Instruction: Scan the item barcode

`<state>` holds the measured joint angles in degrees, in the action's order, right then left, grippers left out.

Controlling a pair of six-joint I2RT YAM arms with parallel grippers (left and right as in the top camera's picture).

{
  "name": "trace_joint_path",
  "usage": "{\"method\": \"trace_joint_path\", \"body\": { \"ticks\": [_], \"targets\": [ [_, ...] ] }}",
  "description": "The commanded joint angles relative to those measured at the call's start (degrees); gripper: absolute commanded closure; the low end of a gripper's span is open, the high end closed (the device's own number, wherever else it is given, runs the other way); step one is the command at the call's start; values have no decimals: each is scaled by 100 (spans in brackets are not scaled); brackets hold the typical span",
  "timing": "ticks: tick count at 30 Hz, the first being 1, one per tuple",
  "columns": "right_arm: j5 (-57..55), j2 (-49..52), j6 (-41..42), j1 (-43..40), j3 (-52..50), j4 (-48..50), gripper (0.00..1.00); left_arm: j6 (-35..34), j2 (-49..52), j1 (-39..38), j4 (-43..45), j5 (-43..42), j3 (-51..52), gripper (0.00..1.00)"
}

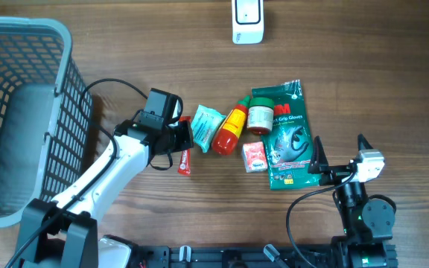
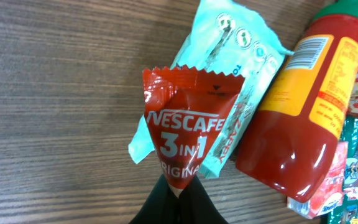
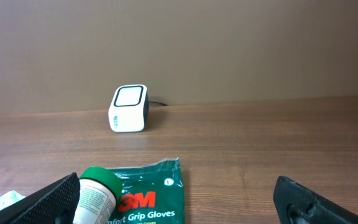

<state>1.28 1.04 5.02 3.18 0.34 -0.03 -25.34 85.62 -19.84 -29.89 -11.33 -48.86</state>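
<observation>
sachet (image 2: pixel 188 118) middle unseen between left fingers (image 2: pixel 157 208)

You are seeing open tabletop (image 1: pixel 348 59) stretching from the gloves pack (image 1: pixel 287 141) up to the scanner (image 1: pixel 246 21). The basket (image 1: pixel 71 89) is blocking your far left. The teal packet (image 1: pixel 206 125) and red bottle (image 1: pixel 229 128) are crowding the sachet (image 1: pixel 184 158).

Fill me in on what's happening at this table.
The left gripper is shut on the middle of a red Nescafe sachet, at the left end of a cluster of items: a teal packet, a red bottle, a green-lidded jar, a small red box and a gloves pack. The right gripper is open beside the gloves pack, holding nothing. The scanner sits at the far edge, so nothing is being scanned yet.
</observation>
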Motion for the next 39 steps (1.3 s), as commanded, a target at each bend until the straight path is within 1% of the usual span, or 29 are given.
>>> {"method": "trace_joint_path", "body": {
  "ticks": [1,2,3,5,6,7,8,9,10,14,16,18,21,23,24,25,27,29,30,31,34,39],
  "targets": [
    [46,-39,-50,13,-4,17,0,-87,-48,-31,101,74,87,96],
    [46,-39,-50,13,-4,17,0,-87,-48,-31,94,70,87,89],
    [46,-39,-50,13,-4,17,0,-87,-48,-31,94,66,87,87],
    [46,-39,-50,13,-4,17,0,-101,-48,-31,101,20,87,85],
    [46,-39,-50,13,-4,17,0,-190,-48,-33,96,0,87,80],
    [46,-39,-48,13,-4,17,0,-291,-48,-37,96,0,87,65],
    [46,-39,-48,13,-4,17,0,-391,-48,-59,98,-15,87,32],
    [46,-39,-50,13,-4,17,0,-391,-48,-74,101,-39,87,13],
    [46,-39,-50,13,-4,17,0,-391,-48,-101,98,-39,87,0],
    [46,-39,-48,13,-4,17,0,-358,-96,-251,59,-210,81,0],
    [46,-39,-50,13,-4,17,0,-195,-306,-284,81,-208,-26,0],
    [46,-39,-50,13,-4,17,0,-28,-678,-282,103,-48,-339,0],
    [46,-39,-48,13,-4,17,0,389,-1294,-282,538,415,-994,0],
    [46,-39,-48,13,-4,17,0,448,-1578,-282,1119,662,-1314,0],
    [46,-39,-48,13,-4,17,0,490,-1716,-282,1572,739,-1453,0],
    [46,-39,-48,13,-4,17,0,595,-1873,-282,2262,739,-1561,0],
    [46,-39,-48,13,-4,17,0,822,-2048,-284,3254,737,-1593,0],
    [46,-39,-48,13,-4,17,0,1132,-2168,-286,3965,734,-1593,0],
    [46,-39,-50,13,-4,17,1,1309,-2201,-291,4107,734,-1598,0],
    [46,-39,-50,13,-4,17,0,1600,-2243,-293,4236,737,-1611,0],
    [46,-39,-50,13,-4,17,0,2306,-2330,-293,4207,741,-1637,0],
    [46,-39,-48,13,-4,17,1,2940,-2339,-293,4168,800,-1637,0]
  ]
}}
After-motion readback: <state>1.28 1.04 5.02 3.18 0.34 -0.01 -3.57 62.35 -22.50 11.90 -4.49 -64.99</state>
